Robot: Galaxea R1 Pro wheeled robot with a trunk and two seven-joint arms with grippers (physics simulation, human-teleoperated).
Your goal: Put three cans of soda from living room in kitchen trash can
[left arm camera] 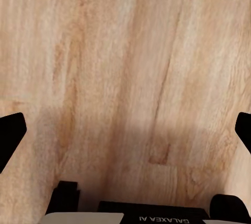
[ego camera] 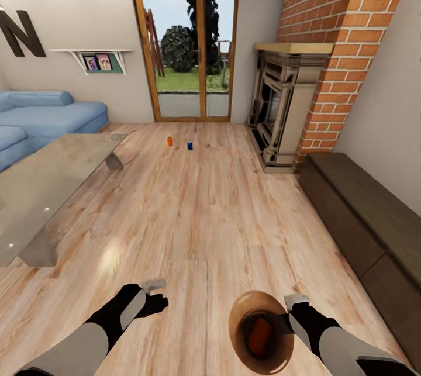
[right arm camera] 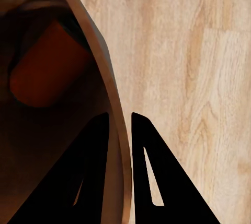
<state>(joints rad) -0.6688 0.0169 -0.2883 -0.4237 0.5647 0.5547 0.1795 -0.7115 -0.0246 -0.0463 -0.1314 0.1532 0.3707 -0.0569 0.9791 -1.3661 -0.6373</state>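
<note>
The right gripper [right arm camera: 120, 125] pinches the rim of the bin [ego camera: 240, 329], which holds one orange can [ego camera: 259, 334], the left gripper [ego camera: 156, 294] hangs spread wide over the floor [ego camera: 204, 212], and another orange can [ego camera: 169, 141] and a blue can [ego camera: 189, 145] stand far off near the glass doors [ego camera: 186, 42].

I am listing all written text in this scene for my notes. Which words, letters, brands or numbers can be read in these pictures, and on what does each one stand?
"GALAXEA AI": on the left gripper's body, seen upside down in the left wrist view.
"N": a large dark letter on the wall above the sofa; another letter beside it is cut off by the picture's edge.
The framed pictures on the wall shelf are too small to read.
No label is readable on the soda cans.
</note>
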